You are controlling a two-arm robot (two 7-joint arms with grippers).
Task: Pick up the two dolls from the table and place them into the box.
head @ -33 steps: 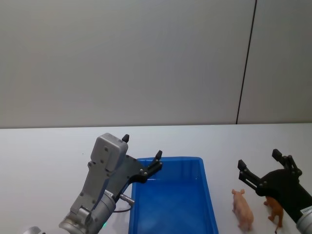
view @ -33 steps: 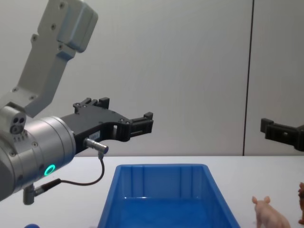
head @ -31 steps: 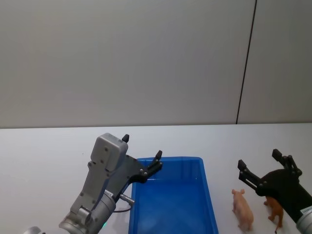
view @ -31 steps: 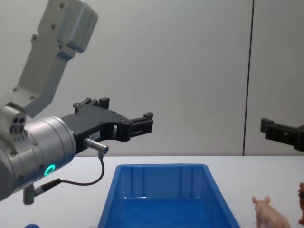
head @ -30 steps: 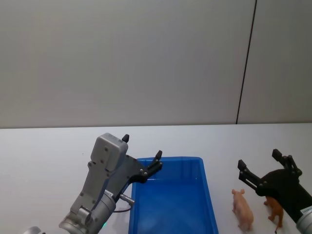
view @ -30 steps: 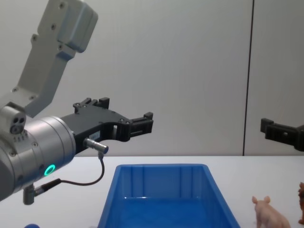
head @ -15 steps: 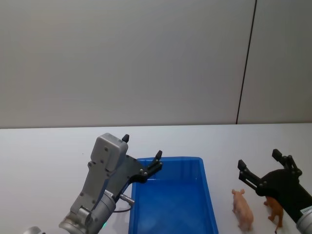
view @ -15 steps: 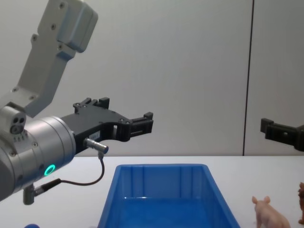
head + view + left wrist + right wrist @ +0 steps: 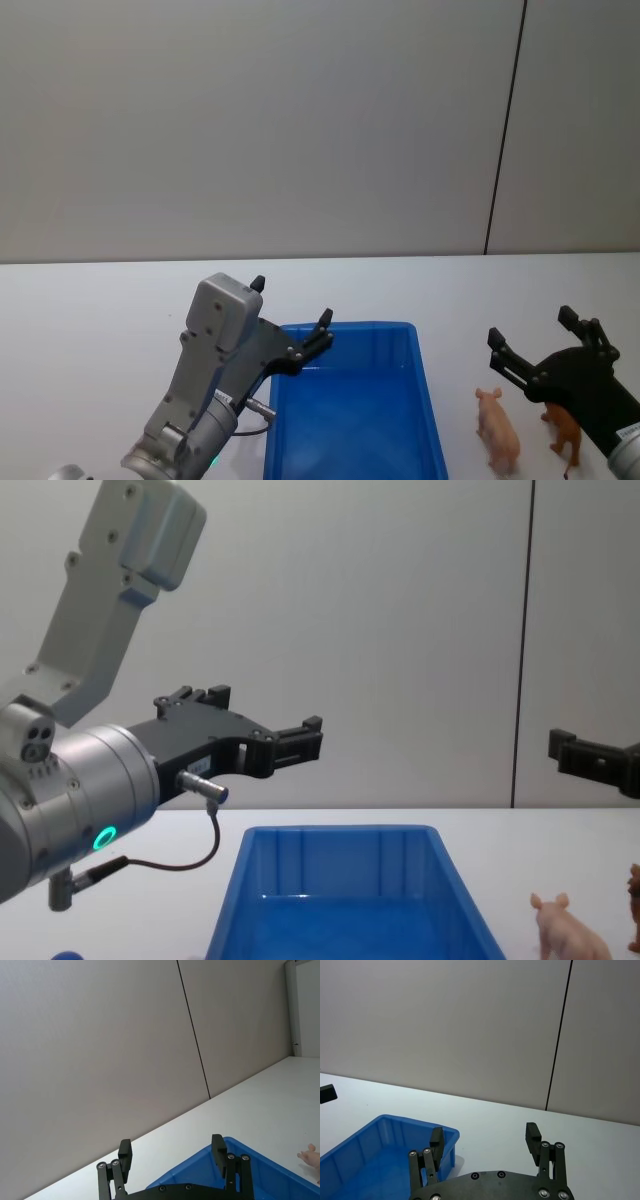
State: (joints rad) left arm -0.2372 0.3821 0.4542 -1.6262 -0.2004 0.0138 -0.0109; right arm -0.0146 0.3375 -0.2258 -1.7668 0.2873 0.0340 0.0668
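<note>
R pincer (image 9: 531,325) released, raised over pig (image 9: 497,430) + lion (image 9: 565,432), prob. set for 1st grab | both on counter (image 9: 100,320), right of box (image 9: 433,420) | L pincer (image 9: 291,300) released, idle by box's left rim

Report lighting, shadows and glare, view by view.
Head view: soft, even light, a pale sheen on the box floor. Chest view: the same sheen along the far wall's foot. Right wrist view: a faint shadow on the table beside the box corner. Left wrist view: flat light, no glare.
</note>
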